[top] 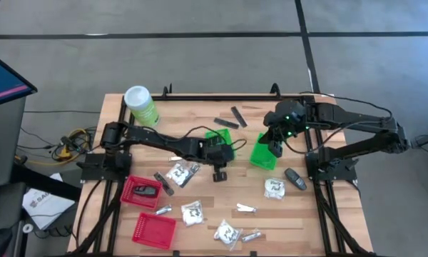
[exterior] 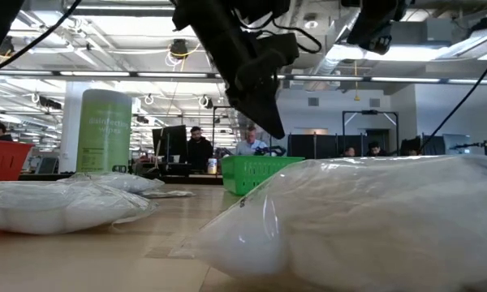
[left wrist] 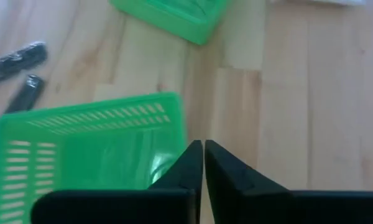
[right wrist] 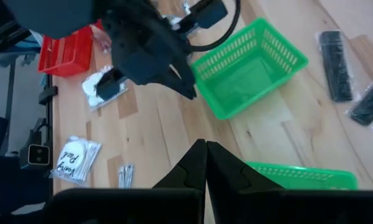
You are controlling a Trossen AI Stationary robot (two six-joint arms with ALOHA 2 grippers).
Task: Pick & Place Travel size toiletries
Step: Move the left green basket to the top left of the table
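Toiletries lie spread over the wooden table: white packets (top: 182, 173) (top: 274, 188) (top: 192, 213), silvery sachets (top: 246, 208), dark sticks (top: 225, 122) at the far side and a dark oval piece (top: 294, 178). My left gripper (left wrist: 203, 148) is shut with nothing between its fingers. It is low over the table at the near side of a green basket (right wrist: 248, 65), tips slanting down toward the right (right wrist: 188, 92). My right gripper (right wrist: 205, 149) is shut and empty, raised above a second green basket (top: 262, 153). My left gripper has its shut fingertips at the corner of the green basket (left wrist: 174, 124). Whether they touch its rim, I cannot tell.
A tall light-green canister (top: 140, 105) stands at the far left corner. Two red baskets (top: 141, 191) (top: 153, 228) sit at the near left, one with a dark item inside. In the low view big white packets (exterior: 365, 219) fill the foreground. People sit in the room beyond.
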